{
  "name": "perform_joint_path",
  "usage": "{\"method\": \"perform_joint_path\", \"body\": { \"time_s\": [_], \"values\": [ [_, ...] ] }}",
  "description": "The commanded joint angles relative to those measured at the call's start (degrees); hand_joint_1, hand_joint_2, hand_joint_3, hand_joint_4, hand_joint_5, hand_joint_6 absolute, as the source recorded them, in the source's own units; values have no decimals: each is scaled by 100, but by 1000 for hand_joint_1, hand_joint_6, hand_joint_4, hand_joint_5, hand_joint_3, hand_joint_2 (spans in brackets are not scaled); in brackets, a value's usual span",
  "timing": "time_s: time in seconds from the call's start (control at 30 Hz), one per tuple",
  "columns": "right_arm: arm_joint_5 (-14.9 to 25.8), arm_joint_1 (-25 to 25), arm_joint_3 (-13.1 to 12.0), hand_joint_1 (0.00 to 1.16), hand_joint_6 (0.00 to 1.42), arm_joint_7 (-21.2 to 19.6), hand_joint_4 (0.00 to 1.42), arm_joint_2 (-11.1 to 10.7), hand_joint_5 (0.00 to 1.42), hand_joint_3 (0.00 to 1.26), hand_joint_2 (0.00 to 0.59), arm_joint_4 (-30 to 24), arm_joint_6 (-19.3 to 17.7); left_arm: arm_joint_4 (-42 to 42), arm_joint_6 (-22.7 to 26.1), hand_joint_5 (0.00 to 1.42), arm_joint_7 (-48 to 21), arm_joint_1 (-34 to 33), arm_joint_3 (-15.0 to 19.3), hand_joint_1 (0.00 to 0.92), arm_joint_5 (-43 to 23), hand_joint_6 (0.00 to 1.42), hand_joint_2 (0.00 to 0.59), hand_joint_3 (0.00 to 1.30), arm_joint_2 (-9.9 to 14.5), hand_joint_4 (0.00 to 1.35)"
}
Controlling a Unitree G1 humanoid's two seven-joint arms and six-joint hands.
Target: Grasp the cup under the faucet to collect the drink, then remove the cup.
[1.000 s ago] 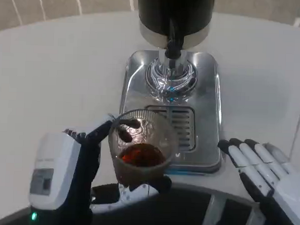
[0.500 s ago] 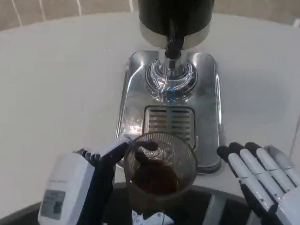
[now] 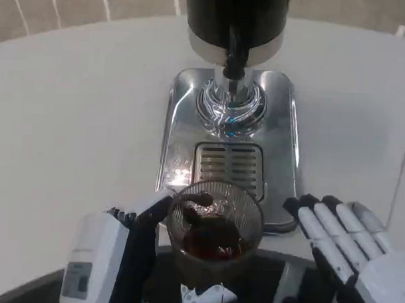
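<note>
Two hands sit at the near edge of my view. My left hand (image 3: 119, 255) grips the cup (image 3: 215, 230), its dark fingers wrapped round the left side of the ribbed glass wall and one fingertip showing through near the rim. The cup is upright, with a dark reddish-brown drink in the bottom part, and it is held low in the frame, at the near edge of the tray and well clear of the faucet (image 3: 234, 56). My right hand (image 3: 342, 246) holds nothing; its fingers lie straight and side by side with narrow gaps, pointing toward the near right corner of the steel drip tray (image 3: 183, 124), just beside it. Beyond the cup I see the slotted grate (image 3: 228, 164) set in the tray, then the shiny round base below the faucet, and the dispenser's black body (image 3: 237, 16) at the far edge of the white table (image 3: 77, 107).
</note>
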Motion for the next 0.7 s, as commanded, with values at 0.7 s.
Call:
{"method": "perform_joint_path", "body": {
  "time_s": [0.7],
  "values": [
    [-218,-765,376,272,0,33,0,30,0,0,511,251,558,206,-232,1424,33,-276,-37,546,-114,1424,117,1155,74,1260]
  ]
}}
